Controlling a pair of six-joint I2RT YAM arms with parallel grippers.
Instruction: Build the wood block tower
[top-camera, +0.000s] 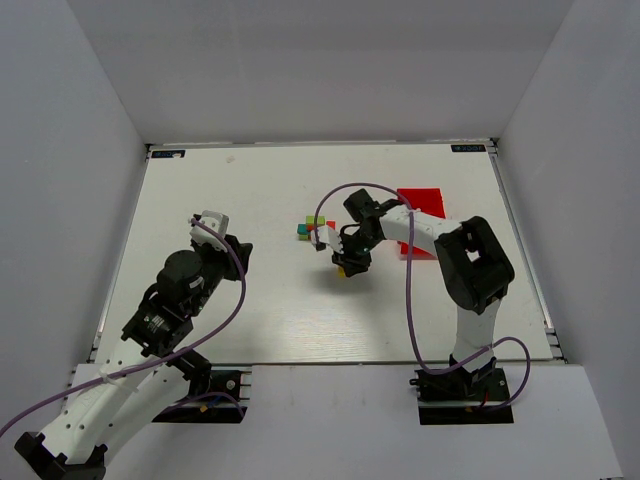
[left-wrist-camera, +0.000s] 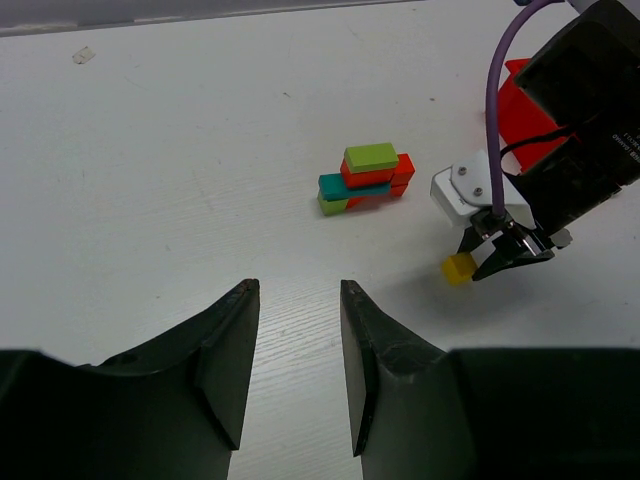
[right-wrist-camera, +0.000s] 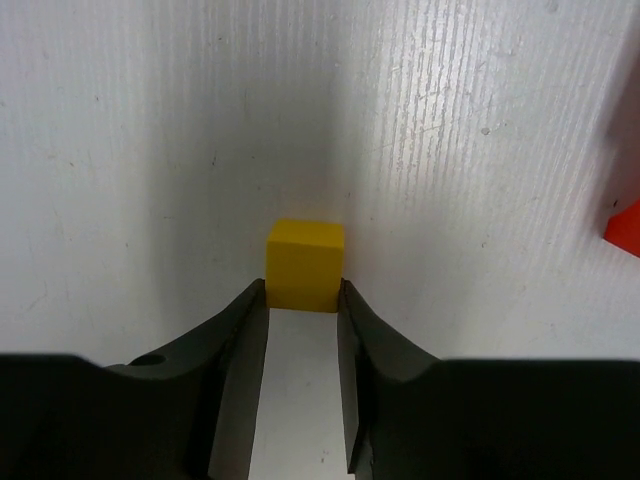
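The wood block tower (top-camera: 316, 228) is a small stack near the table's middle; in the left wrist view (left-wrist-camera: 365, 180) a lime green block tops red, teal and orange blocks. My right gripper (top-camera: 343, 268) is just to the right and in front of it, shut on a yellow cube (right-wrist-camera: 304, 264) pinched between its fingertips (right-wrist-camera: 252, 300). The cube (left-wrist-camera: 459, 268) still rests on the table. My left gripper (left-wrist-camera: 298, 290) is open and empty, well to the left of the tower (top-camera: 212, 222).
A red plastic bin (top-camera: 420, 205) sits behind the right arm, to the right of the tower, and shows in the left wrist view (left-wrist-camera: 520, 100). A purple cable (top-camera: 408, 290) loops along the right arm. White walls enclose the table.
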